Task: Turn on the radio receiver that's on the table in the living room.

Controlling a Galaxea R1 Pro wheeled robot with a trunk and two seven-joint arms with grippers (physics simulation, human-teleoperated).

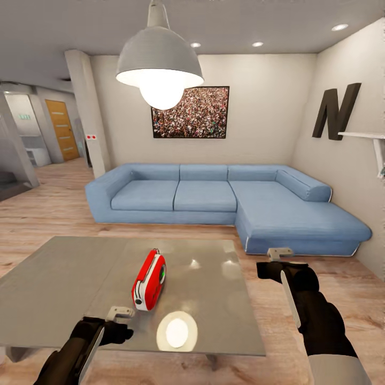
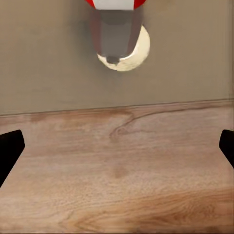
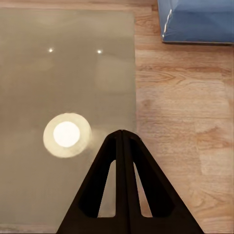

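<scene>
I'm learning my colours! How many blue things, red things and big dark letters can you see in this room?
Blue: 1, the sofa
Red: 1, the radio receiver on the table
Big dark letters: 1, the letter N on the wall
Total: 3

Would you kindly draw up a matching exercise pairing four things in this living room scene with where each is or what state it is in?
Things:
1. radio receiver
2. left gripper
3. right gripper
4. sofa

Places or states:
A. fingers pressed together
B. beyond the table's far edge, against the wall
C. fingers spread wide apart over the wood floor
D. standing on the glossy grey top

Pairs: 1-D, 2-C, 3-A, 4-B
</scene>
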